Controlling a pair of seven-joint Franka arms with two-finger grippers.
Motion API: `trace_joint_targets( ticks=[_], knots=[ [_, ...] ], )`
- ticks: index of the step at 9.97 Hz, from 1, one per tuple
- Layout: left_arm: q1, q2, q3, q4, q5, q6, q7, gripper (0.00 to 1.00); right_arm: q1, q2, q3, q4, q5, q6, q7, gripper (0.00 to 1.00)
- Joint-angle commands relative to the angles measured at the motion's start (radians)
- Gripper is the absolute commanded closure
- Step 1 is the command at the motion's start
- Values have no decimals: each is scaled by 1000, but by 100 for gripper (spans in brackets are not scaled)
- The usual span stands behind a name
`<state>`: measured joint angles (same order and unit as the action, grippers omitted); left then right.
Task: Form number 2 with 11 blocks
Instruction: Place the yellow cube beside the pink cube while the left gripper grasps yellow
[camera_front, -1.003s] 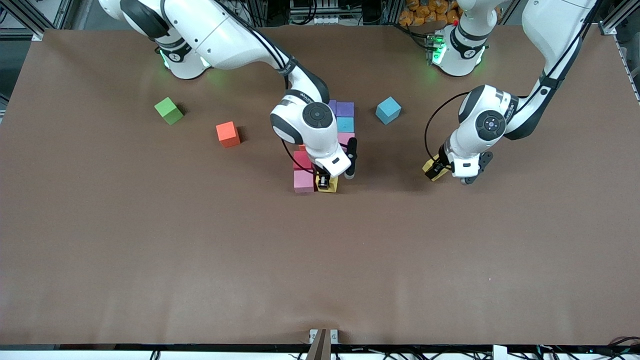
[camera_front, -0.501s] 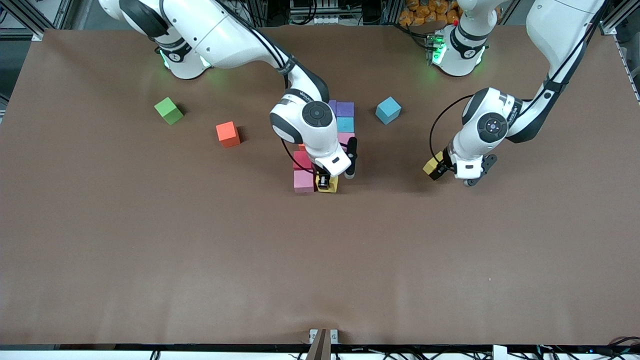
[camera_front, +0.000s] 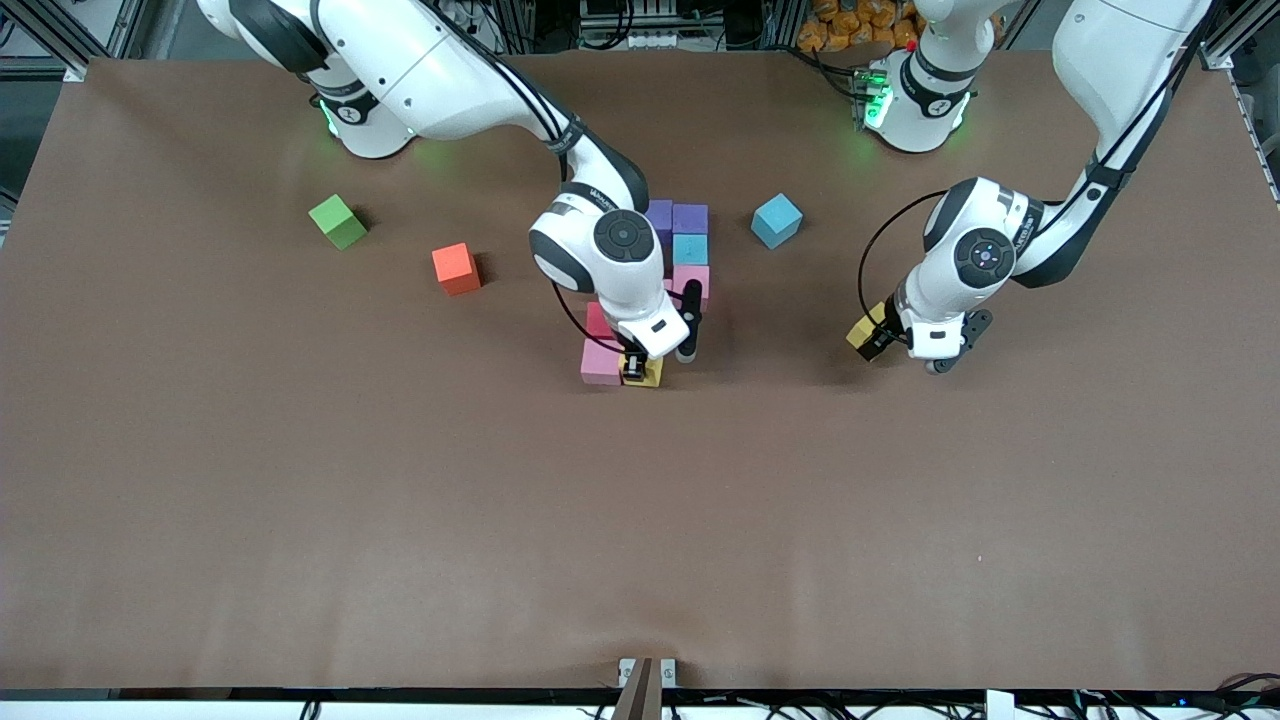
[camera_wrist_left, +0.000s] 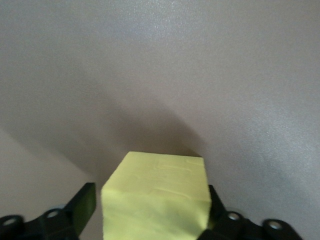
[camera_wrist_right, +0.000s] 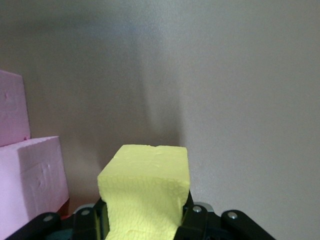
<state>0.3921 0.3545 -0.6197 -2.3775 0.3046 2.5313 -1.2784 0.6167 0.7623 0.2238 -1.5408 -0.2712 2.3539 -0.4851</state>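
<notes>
Matt, foam-like yellow block (camera_wrist_right: 145, 187) with finely pitted faces, between the black plastic fingers (camera_wrist_right: 197, 216) of the right pincer (camera_front: 634, 368); beside it, a matt pink block (camera_wrist_right: 32, 182). Bench (camera_front: 400, 520): matt brown, smooth covering.

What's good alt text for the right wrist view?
The right claw is shut on a yellow block, resting on the brown table. Two pink blocks stand beside it.
</notes>
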Motion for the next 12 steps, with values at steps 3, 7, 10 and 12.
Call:
trace_joint_targets(
  ticks=[3,7,10,12],
  knots=[
    [8,-5,-9,50,21,-38,-62,63,-11,-38,12,-42,-5,4,2,60],
    [8,-5,-11,135,7,-163,-64,83,-6,-40,12,-38,-10,12,-1,0],
    [10,-6,-11,165,5,-174,-85,83,-3,-41,12,-35,-10,13,-1,0],
    [10,1,-11,207,4,-174,-128,83,1,-75,12,-39,-5,2,5,0]
  ],
)
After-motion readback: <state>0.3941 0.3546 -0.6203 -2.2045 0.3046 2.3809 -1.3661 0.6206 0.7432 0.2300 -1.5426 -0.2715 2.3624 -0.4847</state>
